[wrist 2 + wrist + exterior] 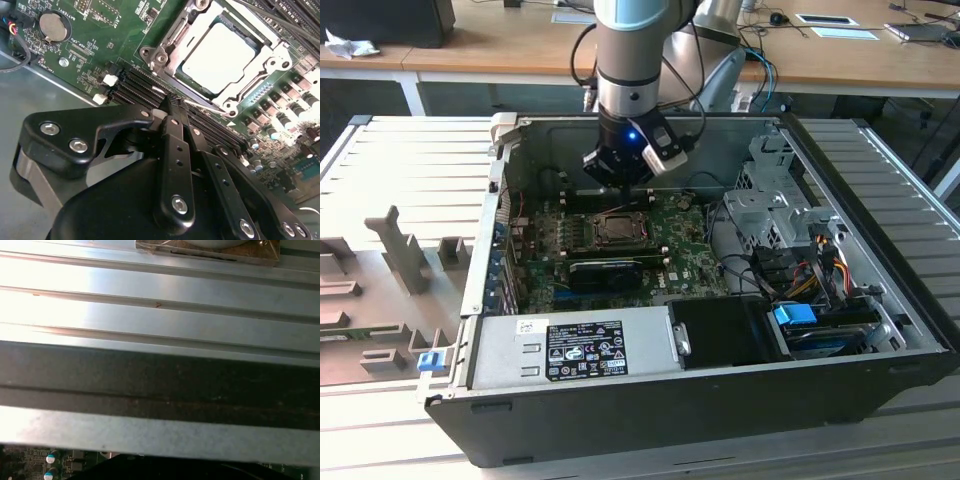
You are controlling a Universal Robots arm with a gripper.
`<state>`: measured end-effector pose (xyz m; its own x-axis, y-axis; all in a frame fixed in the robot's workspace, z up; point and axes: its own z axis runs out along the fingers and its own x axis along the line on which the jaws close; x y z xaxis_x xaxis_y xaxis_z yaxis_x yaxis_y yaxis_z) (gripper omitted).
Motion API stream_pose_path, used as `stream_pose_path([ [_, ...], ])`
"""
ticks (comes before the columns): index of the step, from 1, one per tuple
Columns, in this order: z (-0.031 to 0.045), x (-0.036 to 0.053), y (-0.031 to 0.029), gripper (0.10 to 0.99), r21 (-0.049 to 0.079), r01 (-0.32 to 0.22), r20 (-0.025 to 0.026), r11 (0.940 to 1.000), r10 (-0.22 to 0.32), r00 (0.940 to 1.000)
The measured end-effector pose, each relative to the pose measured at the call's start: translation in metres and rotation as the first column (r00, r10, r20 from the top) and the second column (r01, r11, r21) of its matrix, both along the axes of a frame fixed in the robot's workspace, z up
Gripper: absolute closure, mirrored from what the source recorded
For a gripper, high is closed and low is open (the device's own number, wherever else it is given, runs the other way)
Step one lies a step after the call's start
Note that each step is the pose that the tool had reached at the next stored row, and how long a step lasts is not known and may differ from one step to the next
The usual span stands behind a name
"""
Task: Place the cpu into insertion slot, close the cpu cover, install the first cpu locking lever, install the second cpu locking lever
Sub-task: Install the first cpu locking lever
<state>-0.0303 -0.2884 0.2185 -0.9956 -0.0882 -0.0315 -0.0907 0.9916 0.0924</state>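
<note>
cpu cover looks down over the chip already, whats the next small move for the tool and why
Probably a short nudge toward the lever at the socket's near edge. In the second wrist view the cpu sits in the insertion slot with the cpu cover flat over it, and the tool, fingers together, hangs just short of that edge.

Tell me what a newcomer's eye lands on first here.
The black end effector hangs inside the open computer case, just above the green motherboard. In the second wrist view, the cpu gleams silver in the insertion slot, with the cpu cover lying down around it.
</note>
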Motion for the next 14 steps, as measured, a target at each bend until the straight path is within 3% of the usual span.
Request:
stream_pose_path([
  [14, -0.0097, 0.0046, -0.0004, 0.980, 0.000, 0.000, -0.0001, 1.0000, 0.000, 1.0000],
])
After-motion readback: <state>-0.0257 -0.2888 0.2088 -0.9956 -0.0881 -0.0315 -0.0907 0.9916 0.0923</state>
